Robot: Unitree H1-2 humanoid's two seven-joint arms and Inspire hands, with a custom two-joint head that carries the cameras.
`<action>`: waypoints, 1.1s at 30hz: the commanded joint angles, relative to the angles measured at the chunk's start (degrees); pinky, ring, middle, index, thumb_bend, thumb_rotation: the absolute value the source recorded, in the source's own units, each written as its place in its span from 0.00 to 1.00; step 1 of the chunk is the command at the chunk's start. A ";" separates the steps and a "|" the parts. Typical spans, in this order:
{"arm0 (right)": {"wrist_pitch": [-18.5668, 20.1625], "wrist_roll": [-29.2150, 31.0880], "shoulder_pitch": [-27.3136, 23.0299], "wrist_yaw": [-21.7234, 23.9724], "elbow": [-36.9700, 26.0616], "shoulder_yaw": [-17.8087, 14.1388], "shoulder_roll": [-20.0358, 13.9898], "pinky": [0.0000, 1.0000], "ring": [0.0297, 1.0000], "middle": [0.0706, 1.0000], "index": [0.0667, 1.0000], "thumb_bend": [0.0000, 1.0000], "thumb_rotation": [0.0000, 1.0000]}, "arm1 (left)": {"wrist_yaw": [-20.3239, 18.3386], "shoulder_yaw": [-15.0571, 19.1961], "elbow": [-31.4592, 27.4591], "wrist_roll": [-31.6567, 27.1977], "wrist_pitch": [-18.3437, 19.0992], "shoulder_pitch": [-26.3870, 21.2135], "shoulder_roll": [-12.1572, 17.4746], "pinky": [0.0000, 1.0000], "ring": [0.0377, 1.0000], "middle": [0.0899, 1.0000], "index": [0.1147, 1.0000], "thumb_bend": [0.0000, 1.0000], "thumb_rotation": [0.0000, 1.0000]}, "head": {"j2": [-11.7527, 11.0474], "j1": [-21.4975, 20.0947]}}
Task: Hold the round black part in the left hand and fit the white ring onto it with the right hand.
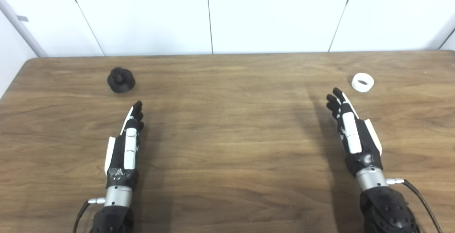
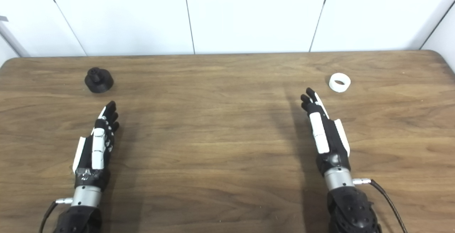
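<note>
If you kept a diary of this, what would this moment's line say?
stage: start | left hand: open, empty | right hand: open, empty | black part: on table, untouched | white ring: on table, untouched

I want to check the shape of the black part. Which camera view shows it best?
The left eye view: the round black part appears further from the frame edge. The right eye view shows the same part, about the same size but nearer the left edge.
</note>
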 commanded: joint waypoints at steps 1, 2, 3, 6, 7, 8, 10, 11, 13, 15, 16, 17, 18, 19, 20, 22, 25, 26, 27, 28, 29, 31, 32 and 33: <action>-2.79 0.62 -1.40 -0.24 -1.37 -0.31 -0.08 1.00 0.95 0.93 0.95 0.53 1.00 | 0.06 -0.18 -0.24 -0.23 -1.68 -0.79 0.29 1.00 1.00 1.00 0.98 0.48 1.00 | 0.06 0.01; -2.72 0.58 -1.39 -0.24 -1.42 -0.28 -0.10 1.00 0.95 0.93 0.95 0.53 1.00 | 0.08 -0.22 -0.26 -0.09 -1.62 -0.78 0.32 1.00 1.00 1.00 0.98 0.48 1.00 | 0.06 0.01; -2.65 0.54 -1.38 -0.27 -1.46 -0.26 -0.11 1.00 0.95 0.93 0.95 0.53 1.00 | 0.10 -0.24 -0.27 0.00 -1.56 -0.78 0.34 1.00 1.00 1.00 0.98 0.49 1.00 | 0.06 0.01; -2.68 0.83 -1.40 -0.02 -1.20 -0.27 -0.32 1.00 0.96 0.93 0.96 0.54 1.00 | 0.24 -0.25 -0.46 0.14 -1.31 -0.73 0.24 1.00 1.00 1.00 0.98 0.49 1.00 | 0.06 0.01; -2.84 0.79 -1.40 -0.03 -1.09 -0.24 -0.39 1.00 0.96 0.93 0.96 0.54 1.00 | 0.26 -0.25 -0.42 0.18 -1.38 -0.73 0.24 1.00 1.00 1.00 0.98 0.48 1.00 | 0.06 0.01; -2.97 0.72 -1.41 -0.07 -1.00 -0.22 -0.41 1.00 0.95 0.93 0.95 0.54 1.00 | 0.25 -0.23 -0.35 0.14 -1.43 -0.75 0.24 1.00 1.00 1.00 0.98 0.47 1.00 | 0.06 0.01; -3.12 0.72 -1.40 -0.10 -0.89 -0.22 -0.43 1.00 0.95 0.93 0.96 0.54 1.00 | 0.24 -0.22 -0.33 0.09 -1.38 -0.78 0.24 1.00 1.00 1.00 0.98 0.47 1.00 | 0.06 0.01; -2.79 0.75 -1.35 -0.23 -1.11 -0.29 -0.31 1.00 0.96 0.93 0.95 0.54 1.00 | 0.26 -0.23 -0.41 0.11 -1.30 -0.74 0.20 1.00 1.00 1.00 0.98 0.47 1.00 | -0.12 0.23; -2.47 0.75 -1.29 -0.37 -1.36 -0.34 -0.17 1.00 0.95 0.93 0.95 0.53 1.00 | 0.33 -0.28 -0.58 0.25 -1.17 -0.66 0.15 1.00 1.00 1.00 0.98 0.47 1.00 | -0.12 0.23; -2.58 0.94 -1.25 -0.24 -1.29 -0.35 -0.21 1.00 0.96 0.93 0.95 0.53 1.00 | 0.44 -0.36 -0.50 0.74 -1.40 -0.63 0.21 1.00 1.00 1.00 0.97 0.47 1.00 | -0.26 0.13; -2.84 1.09 -1.23 -0.08 -1.10 -0.33 -0.31 1.00 0.96 0.93 0.95 0.52 1.00 | 0.48 -0.39 -0.46 0.91 -1.42 -0.63 0.22 1.00 1.00 1.00 0.97 0.47 1.00 | -0.26 0.13; -3.14 1.18 -1.19 0.02 -0.88 -0.32 -0.40 1.00 0.96 0.94 0.96 0.52 1.00 | 0.52 -0.41 -0.44 1.02 -1.37 -0.60 0.17 1.00 1.00 1.00 0.97 0.47 1.00 | -0.63 0.70; -3.29 1.13 -1.14 0.05 -0.76 -0.27 -0.46 1.00 0.96 0.94 0.96 0.52 1.00 | 0.51 -0.43 -0.46 1.04 -1.28 -0.57 0.15 1.00 1.00 1.00 0.97 0.47 1.00 | -0.63 0.70; -3.61 1.14 -1.12 0.12 -0.48 -0.24 -0.57 1.00 0.96 0.94 0.96 0.52 1.00 | 0.51 -0.47 -0.38 1.09 -1.28 -0.57 0.10 1.00 1.00 1.00 0.97 0.47 1.00 | -1.10 1.91; -3.63 1.21 -1.07 0.25 -0.30 -0.22 -0.69 1.00 0.96 0.94 0.96 0.52 1.00 | 0.60 -0.51 -0.28 1.27 -1.38 -0.57 0.04 1.00 1.00 1.00 0.97 0.47 1.00 | -1.19 2.21; -3.39 1.37 -0.89 0.54 -0.02 -0.29 -1.08 1.00 0.97 0.95 0.97 0.52 1.00 | 0.87 -0.70 -0.01 1.93 -1.63 -0.53 -0.17 1.00 1.00 0.99 0.97 0.47 1.00 | -1.90 4.71; -2.77 1.33 -0.51 0.67 0.08 -0.56 -1.65 1.00 0.99 0.95 0.96 0.53 1.00 | 1.33 -1.18 0.18 2.76 -1.58 -0.33 -0.78 1.00 1.00 0.99 0.96 0.48 1.00 | -2.95 7.28; -3.56 1.69 -0.44 0.83 0.69 -0.77 -1.87 1.00 0.99 0.95 0.96 0.53 1.00 | 1.50 -1.39 0.14 3.03 -1.39 -0.22 -1.00 1.00 1.00 0.99 0.96 0.49 1.00 | -3.28 7.90; -4.35 2.12 -0.36 0.92 1.30 -1.01 -1.98 1.00 0.98 0.95 0.96 0.53 1.00 | 1.66 -1.57 0.11 3.18 -1.21 -0.11 -1.27 1.00 1.00 1.00 0.96 0.49 1.00 | -3.89 9.10; -4.91 2.59 -0.26 1.03 1.81 -1.21 -2.08 1.00 0.97 0.94 0.96 0.52 1.00 | 1.88 -1.74 0.06 3.36 -1.02 0.02 -1.53 1.00 1.00 1.00 0.96 0.49 1.00 | -4.54 9.88; -5.21 2.85 -0.15 1.13 2.15 -1.30 -2.24 1.00 0.96 0.94 0.95 0.52 1.00 | 1.98 -1.90 0.18 3.45 -1.21 0.13 -1.68 1.00 1.00 1.00 0.96 0.50 1.00 | -4.91 10.40; -5.90 2.92 0.04 1.21 2.80 -1.32 -2.65 1.00 0.96 0.93 0.95 0.54 1.00 | 2.18 -2.26 0.94 4.11 -2.36 0.26 -1.83 1.00 1.00 1.00 0.96 0.50 1.00 | -6.25 11.92; -6.26 2.71 0.12 1.19 3.03 -1.28 -2.87 1.00 0.95 0.93 0.95 0.56 1.00 | 2.28 -2.41 1.32 4.41 -2.75 0.29 -1.89 1.00 1.00 1.00 0.96 0.50 1.00 | -6.72 12.42; -6.76 2.74 0.18 1.21 3.37 -1.32 -3.01 1.00 0.95 0.93 0.95 0.57 1.00 | 2.39 -2.54 1.62 4.59 -2.97 0.33 -2.00 1.00 1.00 1.00 0.96 0.51 1.00 | -7.16 12.90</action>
